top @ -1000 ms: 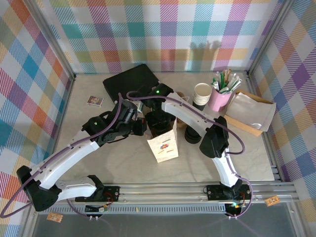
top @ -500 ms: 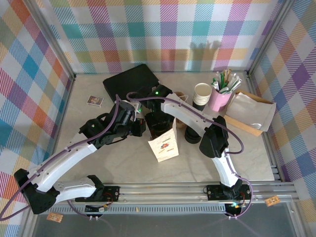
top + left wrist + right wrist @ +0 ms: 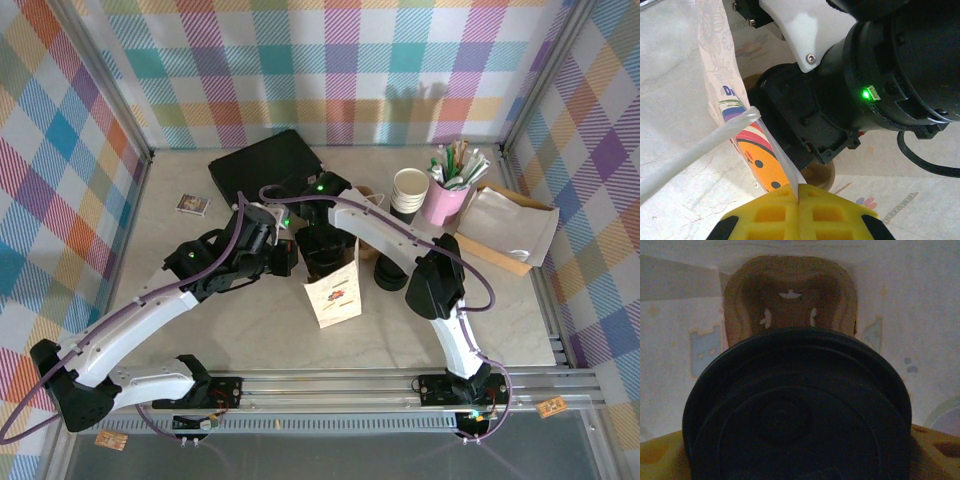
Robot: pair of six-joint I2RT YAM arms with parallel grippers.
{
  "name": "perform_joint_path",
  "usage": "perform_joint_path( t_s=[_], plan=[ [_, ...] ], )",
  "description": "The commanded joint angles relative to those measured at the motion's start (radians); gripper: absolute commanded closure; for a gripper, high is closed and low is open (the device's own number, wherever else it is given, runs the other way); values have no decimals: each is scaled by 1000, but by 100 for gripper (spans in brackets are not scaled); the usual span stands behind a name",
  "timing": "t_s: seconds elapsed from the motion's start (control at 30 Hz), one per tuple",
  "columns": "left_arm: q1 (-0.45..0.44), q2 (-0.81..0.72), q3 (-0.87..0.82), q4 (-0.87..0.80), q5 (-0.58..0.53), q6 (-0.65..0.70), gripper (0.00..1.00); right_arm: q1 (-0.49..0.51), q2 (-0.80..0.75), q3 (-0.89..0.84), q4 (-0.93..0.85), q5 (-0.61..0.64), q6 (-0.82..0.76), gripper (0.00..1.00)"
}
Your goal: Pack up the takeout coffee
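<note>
- Since one second ago, the left gripper point(image 3: 799, 192) and the edge it pinches have slid slightly toward the right arm. The white paper bag with a colourful printed picture point(image 3: 337, 293) has shifted with them.
- The left gripper's yellow pads point(image 3: 835, 212) are pressed together on the thin upper edge of the bag, on the bag's left side.
- The right gripper point(image 3: 322, 252) reaches down into the bag's open mouth.
- Its yellow fingers point(image 3: 662, 455) stand wide and press both sides of the takeout coffee cup with a round black lid point(image 3: 797, 410), so they are pinching it.
- In the right wrist view the takeout coffee is inside the bag, between the pale bag walls. It is above a brown cardboard cup holder point(image 3: 790, 295) that lies on the bag's bottom.
- A low stack of black round lids point(image 3: 390, 277) stands just right of the bag.
- Beyond the bag, to the right, an open cream-white paper cup with a black lower band point(image 3: 408, 192) stands beside a pink cup full of sticks and straws point(image 3: 445, 203).
</note>
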Motion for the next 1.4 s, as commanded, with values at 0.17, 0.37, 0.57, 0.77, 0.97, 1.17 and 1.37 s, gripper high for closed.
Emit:
perform_joint_path(
  t_s=[0.17,0.37,0.57,0.77,0.97,1.17,1.37],
  plan=[
    [-26,6,0,-15,-35,14,100,-12,-21,-54,15,-21,16,46],
    [-35,6,6,-17,-42,15,100,-15,-33,-78,23,-37,24,46],
    [-36,8,9,-22,-46,27,100,-15,-40,-94,25,-49,27,46],
    [-36,6,15,-31,-41,46,100,-15,-38,-93,28,-55,32,46],
    [-36,2,13,-33,-42,54,100,-15,-32,-88,25,-63,38,46],
    [-36,1,4,-30,-38,51,100,-15,-46,-83,38,-26,50,46],
    [-36,2,1,-27,-31,48,100,-15,-55,-94,53,8,48,47]
  ],
)
